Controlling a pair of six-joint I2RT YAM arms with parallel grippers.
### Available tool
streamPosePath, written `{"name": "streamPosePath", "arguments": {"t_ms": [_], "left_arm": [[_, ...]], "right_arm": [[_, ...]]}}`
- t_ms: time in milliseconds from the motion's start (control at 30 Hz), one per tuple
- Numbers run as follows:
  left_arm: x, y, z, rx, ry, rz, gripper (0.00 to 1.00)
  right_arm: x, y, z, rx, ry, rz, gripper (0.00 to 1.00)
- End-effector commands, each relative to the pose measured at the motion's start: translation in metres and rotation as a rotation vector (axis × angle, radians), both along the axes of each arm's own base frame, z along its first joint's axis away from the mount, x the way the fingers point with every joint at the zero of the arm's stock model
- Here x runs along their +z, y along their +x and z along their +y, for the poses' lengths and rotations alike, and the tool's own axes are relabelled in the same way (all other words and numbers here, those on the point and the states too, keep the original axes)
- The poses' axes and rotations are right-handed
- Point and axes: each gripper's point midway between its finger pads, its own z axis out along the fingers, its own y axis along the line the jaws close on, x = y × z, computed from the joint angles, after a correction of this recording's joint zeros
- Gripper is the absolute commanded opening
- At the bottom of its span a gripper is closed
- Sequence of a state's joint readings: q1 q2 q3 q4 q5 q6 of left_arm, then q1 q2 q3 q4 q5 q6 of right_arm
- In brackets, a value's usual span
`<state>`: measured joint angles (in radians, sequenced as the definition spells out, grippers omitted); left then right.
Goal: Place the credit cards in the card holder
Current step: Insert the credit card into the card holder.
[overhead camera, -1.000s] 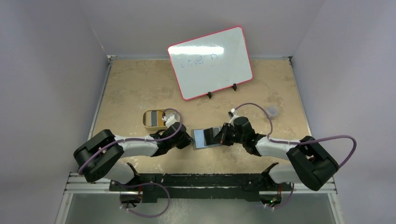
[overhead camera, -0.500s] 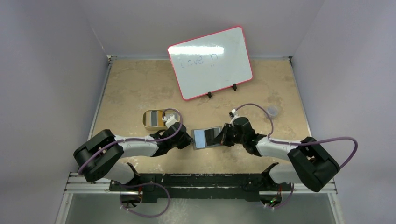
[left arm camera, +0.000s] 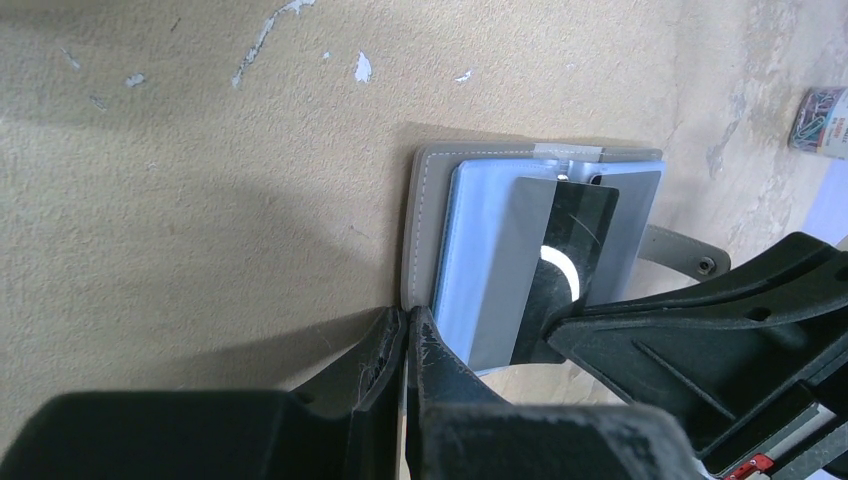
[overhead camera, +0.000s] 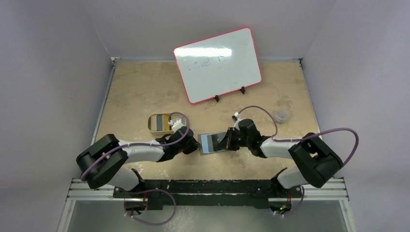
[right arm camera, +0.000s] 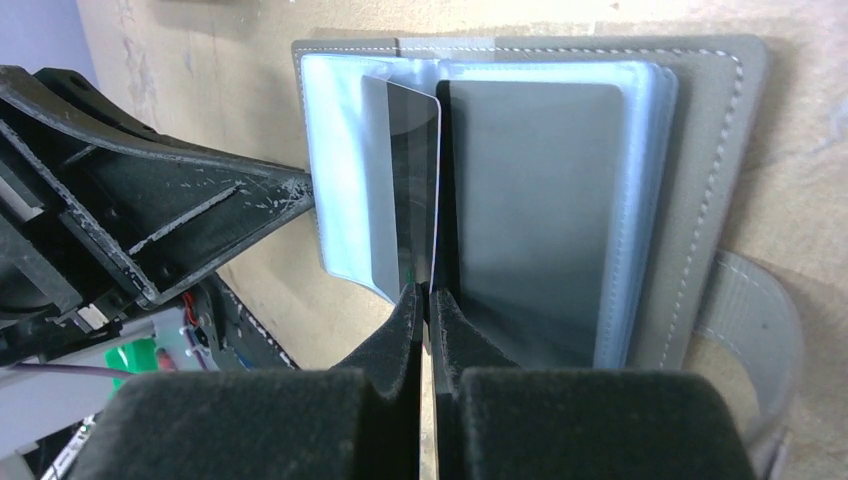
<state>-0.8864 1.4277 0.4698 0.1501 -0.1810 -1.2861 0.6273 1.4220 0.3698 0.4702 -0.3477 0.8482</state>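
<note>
Credit card, dark and standing on edge, sits pinched in my fully closed right claw over the middle of the open card holder at tabletop centre, long axis running straight out from that claw, with my left claw closed tight at the holder's left edge.

place: robot lab cell | evidence: plain grey walls, scuffed table, propped whiteboard
</note>
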Motion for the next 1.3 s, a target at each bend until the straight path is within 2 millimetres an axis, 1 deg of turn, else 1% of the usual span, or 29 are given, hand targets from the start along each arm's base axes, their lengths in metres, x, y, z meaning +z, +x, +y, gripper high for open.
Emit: {"name": "streamPosePath", "arguments": {"t_ms": [0, 67, 100, 200, 333, 433, 700, 800, 900, 1067, 1133, 1267], "left_arm": [[-0.023, -0.013, 0.024, -0.022, 0.148, 0.038, 0.0], [-0.023, -0.013, 0.024, -0.022, 0.15, 0.039, 0.0], [-0.024, -0.013, 0.025, -0.02, 0.152, 0.038, 0.0], [-0.024, -0.014, 0.026, -0.025, 0.159, 0.039, 0.0], [-0.025, -0.015, 0.025, -0.035, 0.16, 0.042, 0.0], [-0.024, -0.015, 0.024, -0.035, 0.157, 0.038, 0.0], [-0.023, -0.015, 0.022, -0.039, 0.151, 0.035, 0.0], [-0.022, -0.015, 0.02, -0.042, 0.147, 0.03, 0.0], [-0.02, -0.014, 0.018, -0.047, 0.137, 0.02, 0.0], [-0.013, -0.011, 0.014, -0.052, 0.118, 0.001, 0.0], [-0.012, -0.01, 0.012, -0.058, 0.115, -0.004, 0.0], [-0.009, -0.009, 0.01, -0.058, 0.107, -0.008, 0.0]], "right_arm": [[-0.018, -0.009, -0.006, 0.076, -0.108, 0.039, 0.0], [-0.019, -0.01, -0.011, 0.073, -0.143, 0.057, 0.07], [-0.016, -0.01, -0.013, 0.065, -0.152, 0.059, 0.1], [-0.002, 0.001, -0.021, 0.017, -0.195, 0.008, 0.23], [0.011, 0.008, -0.022, -0.004, -0.197, -0.031, 0.31], [0.017, 0.02, -0.017, -0.027, -0.187, -0.069, 0.36], [0.017, 0.034, -0.006, -0.001, -0.179, -0.092, 0.38], [0.017, 0.036, 0.002, 0.022, -0.158, -0.094, 0.38], [0.015, 0.035, 0.01, 0.054, -0.137, -0.095, 0.38], [0.02, 0.031, 0.025, 0.126, -0.085, -0.121, 0.37], [0.018, 0.028, 0.03, 0.153, -0.075, -0.117, 0.37], [0.017, 0.024, 0.036, 0.169, -0.06, -0.113, 0.36]]}}
